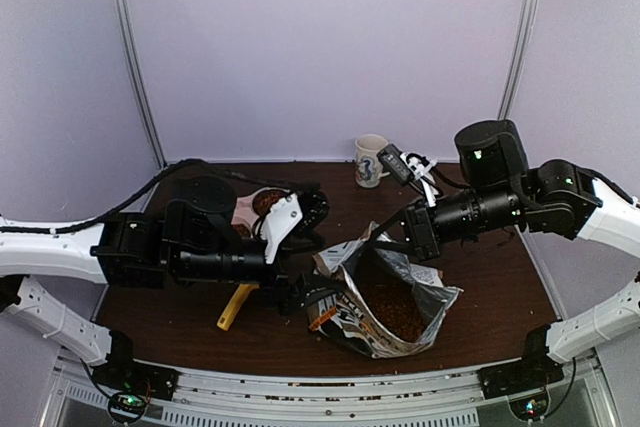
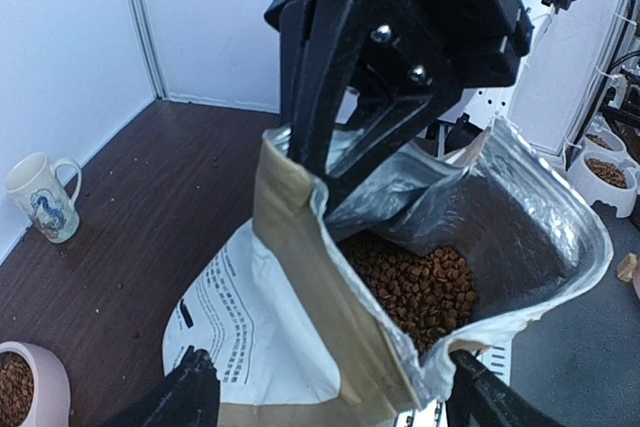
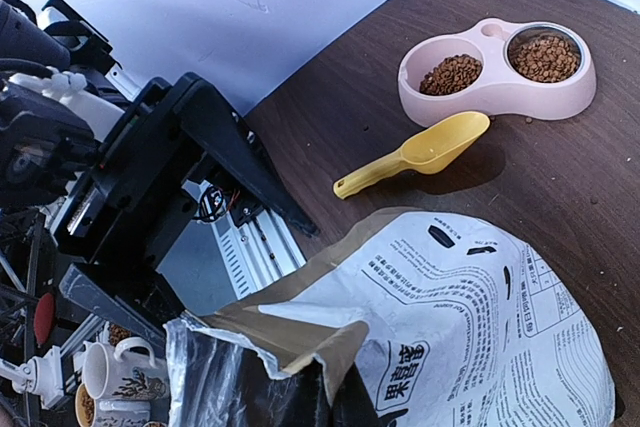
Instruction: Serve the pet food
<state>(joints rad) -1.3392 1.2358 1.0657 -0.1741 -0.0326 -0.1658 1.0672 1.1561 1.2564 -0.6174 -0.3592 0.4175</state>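
Where the right gripper (image 2: 325, 172) comes down from the top of the left wrist view, its black jaws are pressed tight together on the torn upper rim of the bag (image 2: 260, 327), pinching the foil lining so that the mouth gapes. Inside that mouth, at centre right of the view, lies the pet food (image 2: 420, 287), a heap of small reddish-brown pellets against the silver lining. The left gripper (image 2: 335, 402) is spread wide at the bottom edge of the same view, one finger at each side of the bag's lower end. Whether those fingers touch the bag cannot be told, and they are not closed on anything. In the overhead view the bag lies at lower centre of the brown desk (image 1: 500, 277). A yellow scoop (image 3: 415, 152) lies on the desk just above the bag in the right wrist view. Near it, in the upper right, a pink double bowl (image 3: 495, 97) has pellets in both compartments. A printed mug (image 1: 369, 160) stands upright at the desk's far edge, at the centre of the overhead view. A few loose pellets dot the desk.
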